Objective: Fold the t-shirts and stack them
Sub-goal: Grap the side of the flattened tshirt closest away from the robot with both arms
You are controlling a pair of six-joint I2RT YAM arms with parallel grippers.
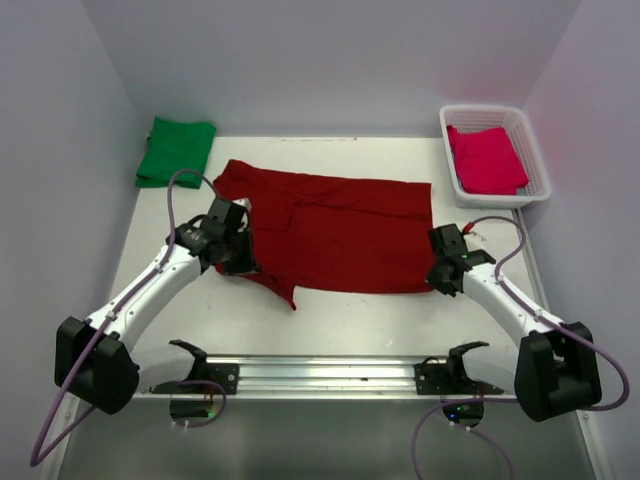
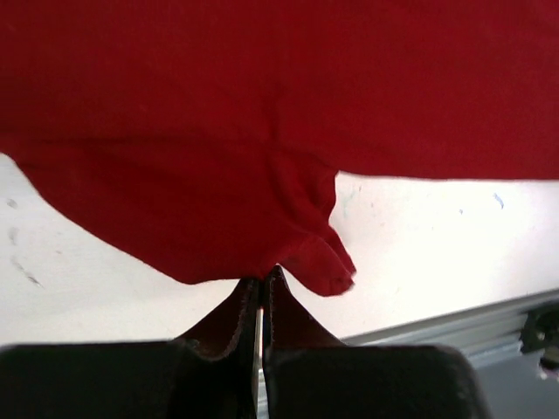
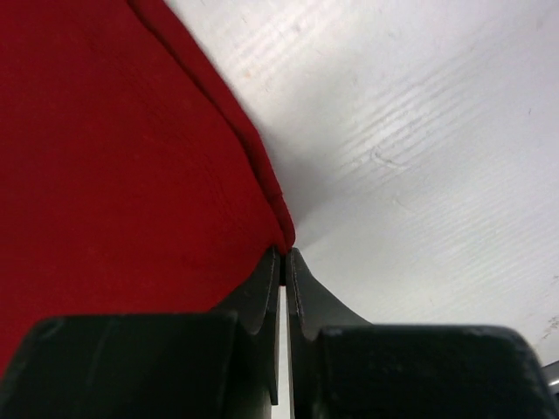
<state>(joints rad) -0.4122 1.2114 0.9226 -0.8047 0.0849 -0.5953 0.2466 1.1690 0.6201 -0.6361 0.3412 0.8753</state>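
The dark maroon-red t-shirt (image 1: 335,235) lies spread across the middle of the table. My left gripper (image 1: 243,265) is shut on its near-left edge; in the left wrist view the fingertips (image 2: 263,278) pinch the cloth (image 2: 262,113) beside a hanging sleeve. My right gripper (image 1: 437,284) is shut on the shirt's near-right corner, and the right wrist view shows the hem (image 3: 113,175) caught between the closed tips (image 3: 286,253). A folded bright green t-shirt (image 1: 176,150) lies at the back left. A pinkish-red t-shirt (image 1: 486,158) rests inside the basket.
The white lattice basket (image 1: 541,170) stands at the back right corner. A metal rail (image 1: 330,372) with both arm bases runs along the near edge. Bare white table (image 1: 360,320) shows between the shirt and the rail. Walls close in on the left, right and back.
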